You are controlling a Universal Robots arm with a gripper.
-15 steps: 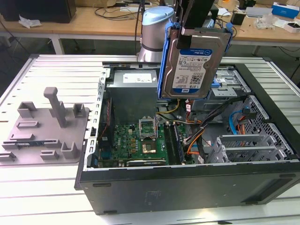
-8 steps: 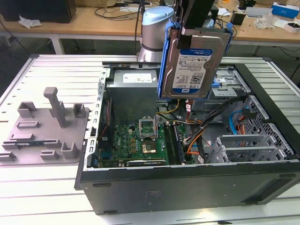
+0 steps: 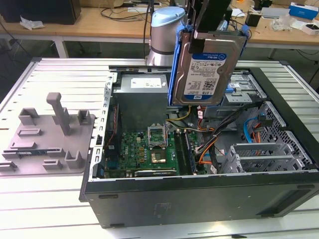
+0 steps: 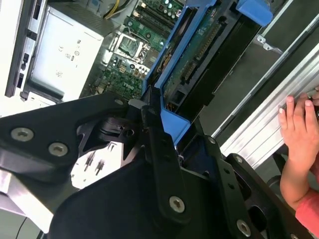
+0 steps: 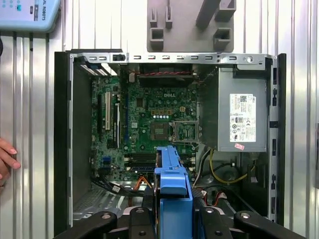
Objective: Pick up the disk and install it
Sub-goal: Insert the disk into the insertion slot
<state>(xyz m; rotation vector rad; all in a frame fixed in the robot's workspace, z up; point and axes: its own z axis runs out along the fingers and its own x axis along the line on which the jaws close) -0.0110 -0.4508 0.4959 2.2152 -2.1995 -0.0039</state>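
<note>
The disk (image 3: 207, 72), a silver hard drive with a white-and-blue label in a blue bracket, hangs upright and slightly tilted above the open computer case (image 3: 199, 199). My gripper (image 3: 212, 31) is shut on its top edge from above. In the exterior view the disk hovers over the case's far side, between the grey power supply (image 3: 144, 94) and the drive bay (image 3: 244, 89). The first wrist view has the disk (image 5: 173, 181) edge-on between the black fingers (image 5: 142, 216), over the motherboard (image 5: 149, 124). In the second wrist view the disk's blue bracket (image 4: 172, 124) sits clamped in the gripper (image 4: 169, 132).
Cables and card brackets fill the case's near right (image 3: 259, 154) in the exterior view. A grey fixture plate (image 3: 50, 134) lies on the slatted table at the exterior view's left. A person's hand (image 4: 299, 124) rests on the table beside the case, also seen as fingertips (image 5: 6, 157).
</note>
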